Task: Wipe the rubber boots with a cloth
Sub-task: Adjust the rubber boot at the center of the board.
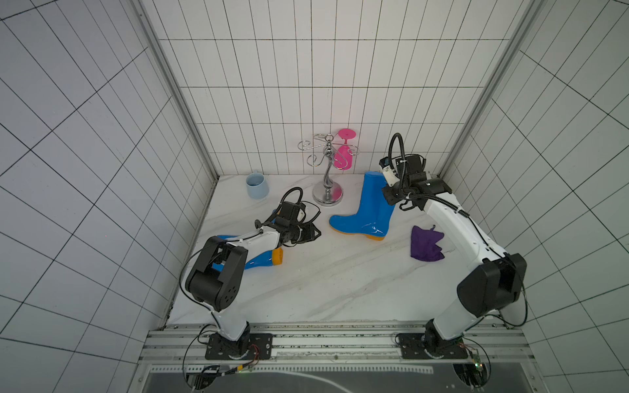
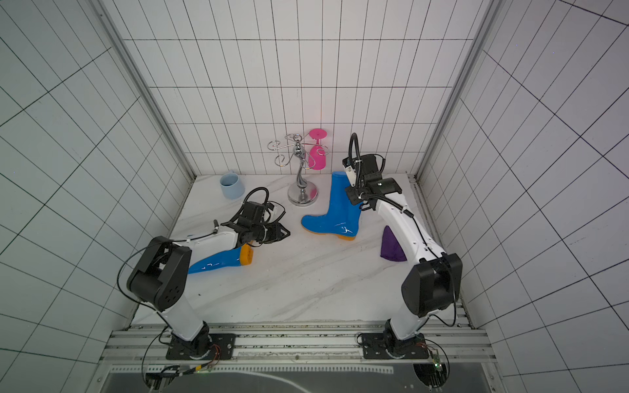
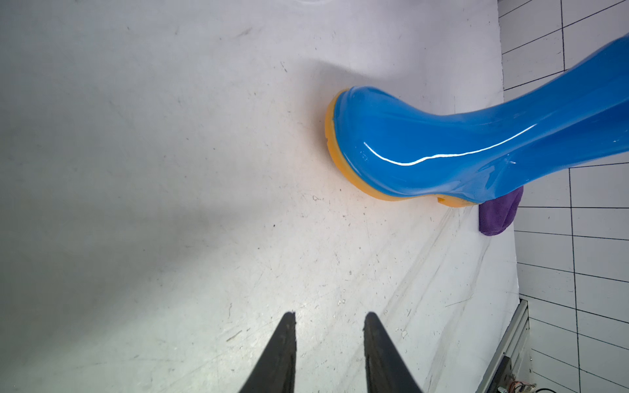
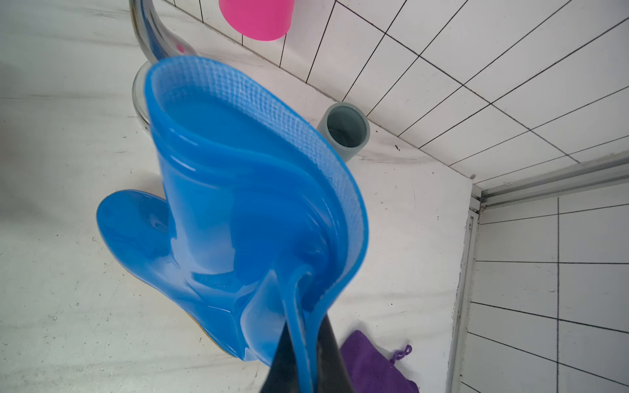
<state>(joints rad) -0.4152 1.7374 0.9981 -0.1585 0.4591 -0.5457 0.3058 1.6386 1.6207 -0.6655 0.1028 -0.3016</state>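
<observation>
Nearest me on the left, the fallen boot (image 1: 260,261) lies on its side on the white marbled counter (image 1: 323,282). Its shaft is tucked under the left arm and its orange sole faces the middle of the counter. Across on the right, about as near, the purple cloth (image 1: 425,245) sits crumpled on the counter just beside the right arm's forearm, with nothing gripping it. It is close to the heel of the standing boot (image 1: 369,212) but not touching it. A little further back on the left, the left claw (image 3: 330,314) is low over bare counter just past the fallen boot's sole. Its two dark fingers are slightly apart with nothing between them, and they point toward the standing boot's toe with a clear gap before it. That boot stands on its orange sole past the middle, toe turned leftward and shaft upright. The right claw (image 4: 304,326) is clamped shut on the back of its top rim, and the blue lip is pinched flat between the fingers. Behind the boot, near the tiled back wall, a chrome wire stand (image 1: 327,192) rises from a round base, and a pink glass (image 1: 342,158) hangs upside down from it. A pale blue mug (image 1: 257,186) sits in the far left corner.
</observation>
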